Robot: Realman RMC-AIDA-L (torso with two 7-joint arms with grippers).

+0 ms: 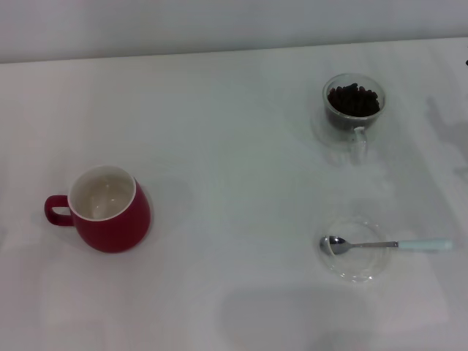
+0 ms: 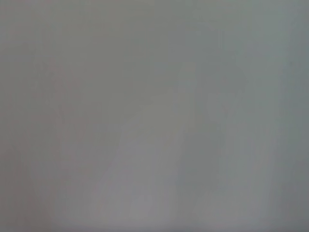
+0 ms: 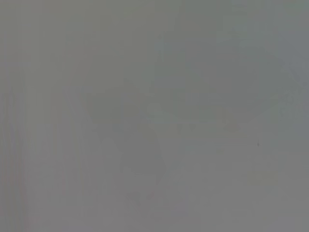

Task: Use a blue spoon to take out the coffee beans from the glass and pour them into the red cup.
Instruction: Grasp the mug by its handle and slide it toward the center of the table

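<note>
The red cup (image 1: 110,212) stands upright at the left of the white table, its white inside bare and its handle pointing left. At the far right stands the glass (image 1: 354,106), holding the dark coffee beans (image 1: 354,99), with its clear handle toward me. Nearer on the right lies the blue spoon (image 1: 387,245), its silver bowl resting in a flat clear saucer (image 1: 356,250) and its pale blue handle pointing right. Neither gripper shows in the head view. Both wrist views show only a plain grey surface.
The white table (image 1: 234,161) runs back to a pale wall at the top of the head view. A wide stretch of bare tabletop separates the red cup from the glass and the saucer.
</note>
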